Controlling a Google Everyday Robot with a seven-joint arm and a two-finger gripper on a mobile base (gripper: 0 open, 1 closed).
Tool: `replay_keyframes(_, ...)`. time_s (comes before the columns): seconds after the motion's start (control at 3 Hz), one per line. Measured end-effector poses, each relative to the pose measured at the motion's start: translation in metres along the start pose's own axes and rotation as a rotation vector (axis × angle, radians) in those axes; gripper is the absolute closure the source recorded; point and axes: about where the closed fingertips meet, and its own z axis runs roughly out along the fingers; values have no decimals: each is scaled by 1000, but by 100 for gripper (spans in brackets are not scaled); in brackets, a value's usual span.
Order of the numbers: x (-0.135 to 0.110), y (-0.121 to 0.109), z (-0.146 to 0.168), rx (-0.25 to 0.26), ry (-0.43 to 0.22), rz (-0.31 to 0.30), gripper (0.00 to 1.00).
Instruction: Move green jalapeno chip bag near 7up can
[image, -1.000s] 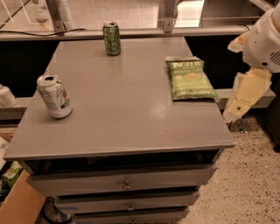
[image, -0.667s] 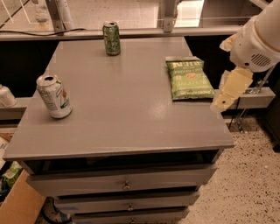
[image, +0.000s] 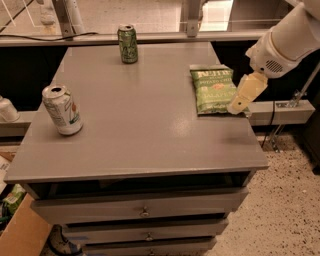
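The green jalapeno chip bag (image: 214, 88) lies flat on the right side of the grey table (image: 145, 125), near its right edge. The 7up can (image: 62, 109), silver-white with green lettering, stands upright at the table's left front. My gripper (image: 243, 97) hangs from the white arm at the upper right and sits just over the bag's right lower corner, at the table's right edge.
An all-green can (image: 128, 44) stands at the table's back centre. Drawers (image: 144, 211) run below the front edge. A cardboard box (image: 20, 232) sits on the floor at lower left. A rail and shelf (image: 280, 111) run to the right of the table.
My arm has swung left and inward, bringing the gripper from beside the table's right edge to over the chip bag's right corner. The bag and cans have not moved.
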Motion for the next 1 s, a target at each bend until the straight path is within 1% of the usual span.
replay_keyframes(0.33,-6,-17,23,-30,-28,57,0)
replay_keyframes(0.67,-7,-28,44,-69,-53,125,0)
replay_keyframes(1.0,0,-33,66,-101,-69,201,0)
